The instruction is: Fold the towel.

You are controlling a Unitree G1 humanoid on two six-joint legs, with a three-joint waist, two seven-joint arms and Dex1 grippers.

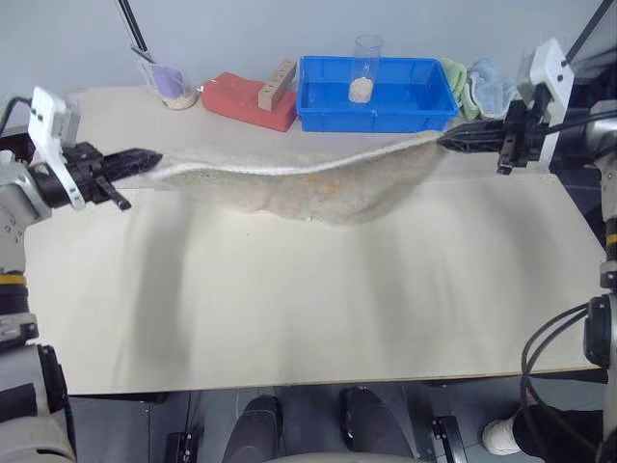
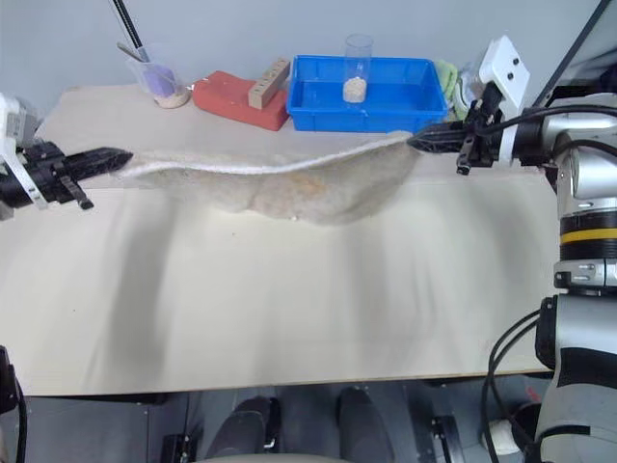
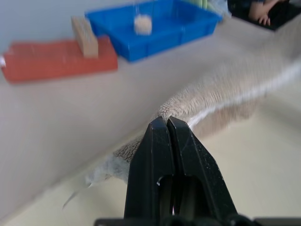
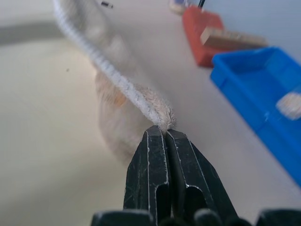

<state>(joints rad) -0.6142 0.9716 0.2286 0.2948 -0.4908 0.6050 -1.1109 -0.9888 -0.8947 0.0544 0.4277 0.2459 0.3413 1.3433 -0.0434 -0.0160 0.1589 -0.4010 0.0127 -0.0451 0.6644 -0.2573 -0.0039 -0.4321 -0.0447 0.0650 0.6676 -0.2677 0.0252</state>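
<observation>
A: What is on the worktop (image 1: 289, 318), by count?

B: One beige towel (image 1: 318, 183), held above it. Along the far edge stand one blue tray (image 1: 376, 108) with one clear cup (image 1: 364, 69) in it, one red block (image 1: 246, 98) carrying one small wooden piece (image 1: 279, 83), and one clear beaker (image 1: 167, 82) with a dark rod in it. Two bunched cloths, one green (image 1: 455, 77) and one light blue (image 1: 492, 87), lie beside the tray on the robot's right.

A: Where does the towel lie relative to the fingers?

B: It spans between the two grippers. The left gripper (image 1: 154, 156) pinches one end at the left of the eye views; the right gripper (image 1: 445, 141) pinches the other end in front of the tray. The white stitched edge runs along the top from one to the other, and the middle sags in a belly towards the worktop; whether its lowest fold touches the surface cannot be told.

A: How do the fingers stand?

B: Both pairs are clenched on the towel. The left wrist view shows the fingers (image 3: 181, 160) pressed together with terry cloth emerging at the tips; the right wrist view shows the fingers (image 4: 150, 165) clamped on the rolled white hem.
</observation>
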